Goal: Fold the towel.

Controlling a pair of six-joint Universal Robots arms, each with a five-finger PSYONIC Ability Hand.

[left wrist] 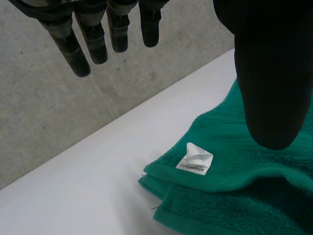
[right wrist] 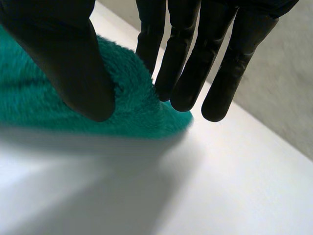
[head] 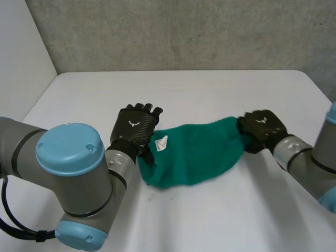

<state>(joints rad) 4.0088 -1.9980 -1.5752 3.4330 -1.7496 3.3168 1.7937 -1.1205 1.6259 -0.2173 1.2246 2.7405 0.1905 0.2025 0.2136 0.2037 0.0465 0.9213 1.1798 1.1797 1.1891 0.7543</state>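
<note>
The left arm is looming nearest. Its left hand is hovering over the towel's label end, fingers straight, holding nothing. The green towel is lying bunched on the table, its long axis running between the 2 hands. At the towel's opposite end, the right hand is pinching it, thumb against fingers.

open white table stretches beyond the green towel to the grey wall; the left hand and right hand block the towel's ends.
</note>
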